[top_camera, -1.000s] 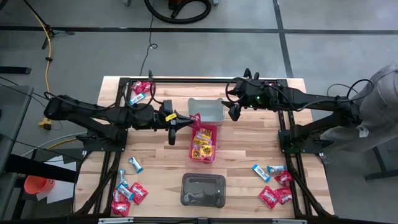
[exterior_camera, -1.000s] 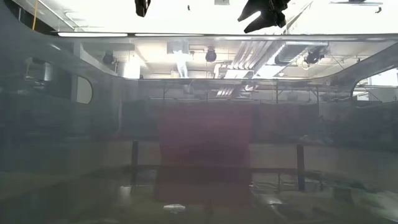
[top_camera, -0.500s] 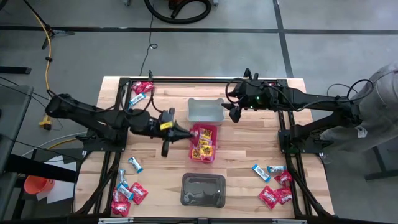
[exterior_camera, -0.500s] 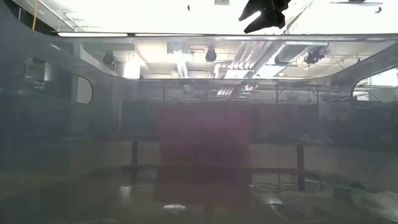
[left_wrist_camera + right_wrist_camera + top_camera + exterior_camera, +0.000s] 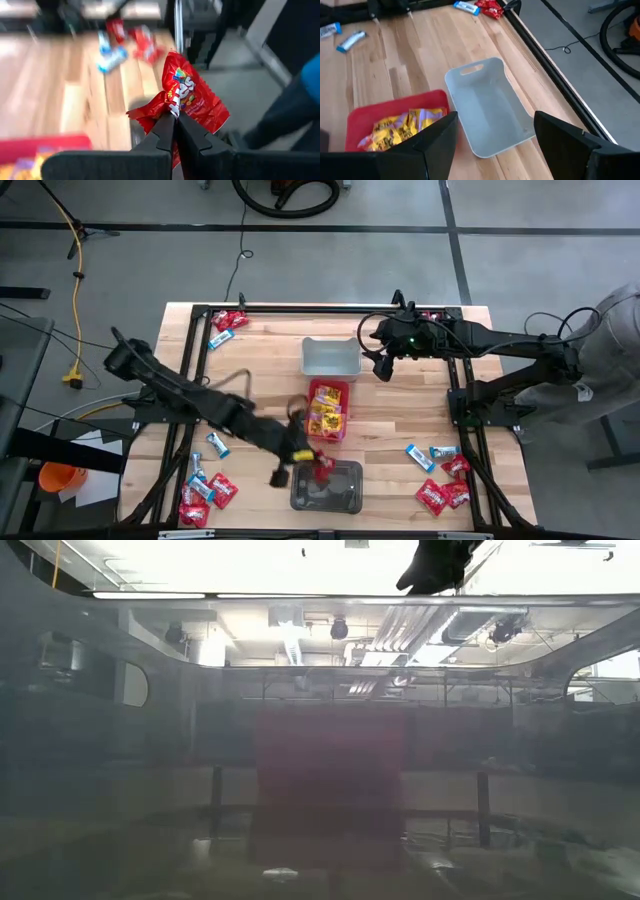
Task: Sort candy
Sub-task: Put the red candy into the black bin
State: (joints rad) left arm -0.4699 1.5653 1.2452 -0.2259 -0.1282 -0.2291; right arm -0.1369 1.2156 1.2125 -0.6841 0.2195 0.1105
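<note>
My left gripper (image 5: 310, 461) is shut on a red candy packet (image 5: 189, 98) and hangs over the far left corner of the dark bin (image 5: 338, 492) near the table's front edge. My right gripper (image 5: 384, 368) stands open in the air beside the right end of the grey bin (image 5: 330, 357), with nothing between its fingers (image 5: 440, 137). The pink bin (image 5: 312, 392) in the middle holds several yellow candy packets (image 5: 327, 418). More candy lies in loose heaps on the tabletop. My left gripper pinches the red packet between its two fingers (image 5: 165, 131), at the crumpled wrapper edge (image 5: 170, 109). Most of the packet sticks out beyond the fingertips. The fingers slant downward toward the table's near right. The packet (image 5: 322, 467) is lifted clear, above the dark bin.
Red and blue-and-white candy lies at the near left (image 5: 205, 488), the far left corner (image 5: 225, 325) and the near right (image 5: 442, 478). A black frame (image 5: 460, 405) runs along the table's edges. A person stands beyond the right edge (image 5: 610, 360).
My left gripper has swung from beside the pink bin's far end toward the table's near edge and slightly right, staying shut. The red packet has travelled with it, clear of the table, and now hangs over the dark bin. My right gripper has stayed in place, open.
</note>
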